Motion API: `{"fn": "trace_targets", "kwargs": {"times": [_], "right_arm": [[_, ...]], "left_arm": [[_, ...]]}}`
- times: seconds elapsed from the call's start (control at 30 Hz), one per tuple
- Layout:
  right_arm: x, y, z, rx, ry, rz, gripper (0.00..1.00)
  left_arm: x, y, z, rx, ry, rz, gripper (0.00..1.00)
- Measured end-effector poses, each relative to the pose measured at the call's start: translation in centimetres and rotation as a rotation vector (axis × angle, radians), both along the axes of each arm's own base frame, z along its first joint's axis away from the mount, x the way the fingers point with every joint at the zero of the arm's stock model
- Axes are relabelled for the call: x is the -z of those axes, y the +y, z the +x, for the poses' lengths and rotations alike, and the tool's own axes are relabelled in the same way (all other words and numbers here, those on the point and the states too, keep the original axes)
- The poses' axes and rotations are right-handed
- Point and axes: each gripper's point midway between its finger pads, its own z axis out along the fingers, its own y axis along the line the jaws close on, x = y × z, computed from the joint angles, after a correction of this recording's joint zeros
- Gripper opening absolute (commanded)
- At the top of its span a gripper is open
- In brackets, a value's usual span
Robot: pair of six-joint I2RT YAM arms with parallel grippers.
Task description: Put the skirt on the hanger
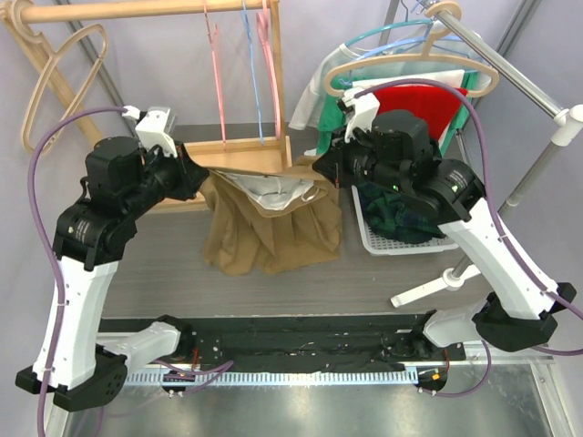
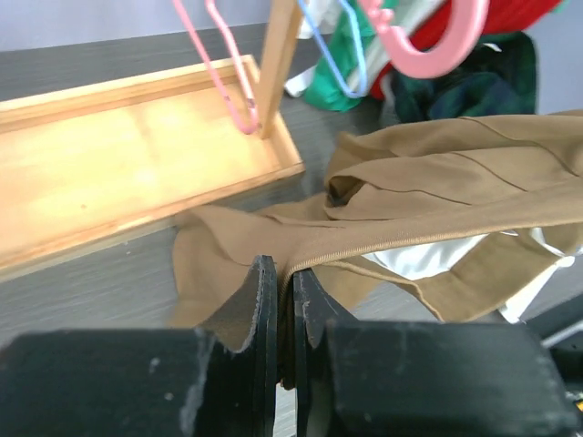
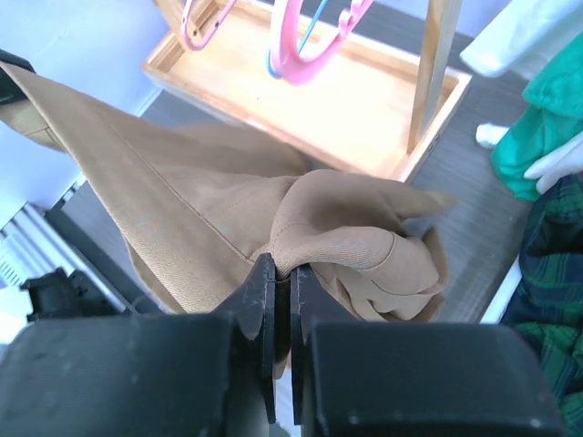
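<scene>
The tan fabric skirt (image 1: 273,223) with its white lining is hanging stretched between both pincers at the middle of the grey table (image 1: 182,273), with its lower folds hanging free above the surface. The left gripper (image 2: 284,273) is pinching the waistband edge at 9 o'clock. The right gripper (image 3: 282,269) is pinching a bunched fold at 3 o'clock. The cloth inside each bite is visible. Both arms are reaching forward with their elbows bent outward and their wrists pointing inward. At 12 o'clock, pink plastic hangers (image 1: 217,73) are dangling over a shallow wooden tray (image 1: 241,155); the wrist views are cutting off their tops.
</scene>
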Motion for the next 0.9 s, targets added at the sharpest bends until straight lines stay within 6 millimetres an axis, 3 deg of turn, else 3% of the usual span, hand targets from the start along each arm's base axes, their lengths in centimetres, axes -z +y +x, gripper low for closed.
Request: {"fn": "trace_targets", "kwargs": {"times": [0.13, 0.23, 0.37, 0.57, 0.63, 0.7, 0.77, 0.8, 0.9], "right_arm": [[0.7, -0.4, -1.0, -0.011, 0.040, -0.007, 0.01], [3.3, -0.5, -1.3, -0.004, 0.108, -0.036, 0.01], [10.0, -1.0, -1.5, 0.032, 0.257, -0.125, 0.01], [22.5, -2.8, -0.7, 0.128, 0.530, -0.283, 0.01], [25.9, -2.9, -0.5, 0.135, 0.614, -0.299, 0.01], [27.8, -3.0, -0.2, 0.144, 0.664, -0.304, 0.01], [29.1, -2.9, 0.8, 0.157, 0.689, -0.301, 0.01], [29.6, -2.8, 1.2, 0.162, 0.698, -0.300, 0.01], [31.2, -2.6, 2.2, 0.170, 0.728, -0.298, 0.01]], "left_arm": [[0.4, -0.9, -1.0, 0.063, 0.015, -0.017, 0.00], [3.3, -1.4, -1.6, 0.103, 0.086, -0.012, 0.00], [10.2, -1.9, -2.4, 0.132, 0.248, 0.012, 0.00], [21.7, -2.8, -5.0, 0.192, 0.532, 0.027, 0.00], [23.8, -3.3, -5.9, 0.220, 0.607, 0.021, 0.00], [24.4, -3.8, -5.8, 0.233, 0.629, 0.005, 0.01], [24.6, -4.4, -5.2, 0.238, 0.635, -0.018, 0.13], [24.9, -4.7, -4.9, 0.242, 0.642, -0.030, 0.31], [25.8, -5.4, -4.7, 0.247, 0.681, -0.062, 0.72]]}}
